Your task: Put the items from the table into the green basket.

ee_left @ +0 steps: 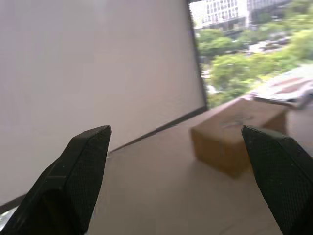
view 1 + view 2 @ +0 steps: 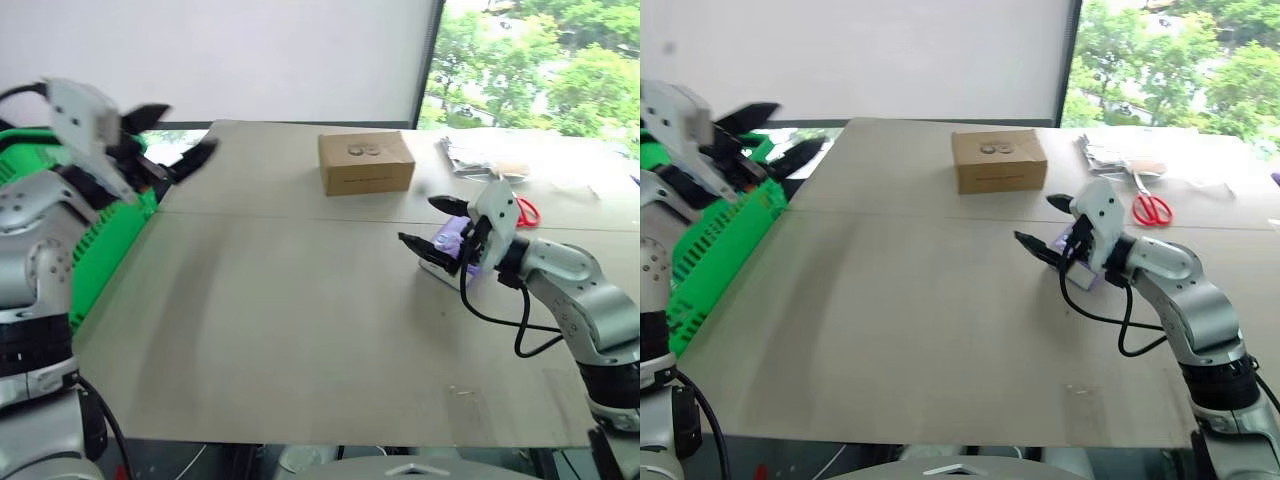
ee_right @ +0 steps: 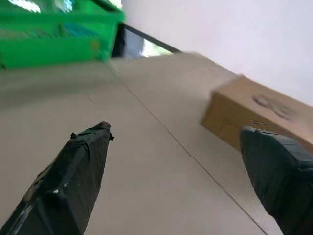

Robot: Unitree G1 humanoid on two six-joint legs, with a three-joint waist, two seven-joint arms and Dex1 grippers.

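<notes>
Basket (image 2: 105,235) at table's (image 2: 300,320) left edge. Left gripper (image 2: 175,135) above basket rim, fingers spread wide, empty. Cardboard box (image 2: 366,162) at far centre. Right gripper (image 2: 432,222) fingers apart, empty, just beside purple pack (image 2: 447,243) lying on table. Scissors (image 2: 1152,209) far right.

The head's two eye views look forward and down over the table (image 2: 300,330). Each wrist view looks low and close across the tabletop; both share the cardboard box (image 1: 234,142), which the eye views show too
</notes>
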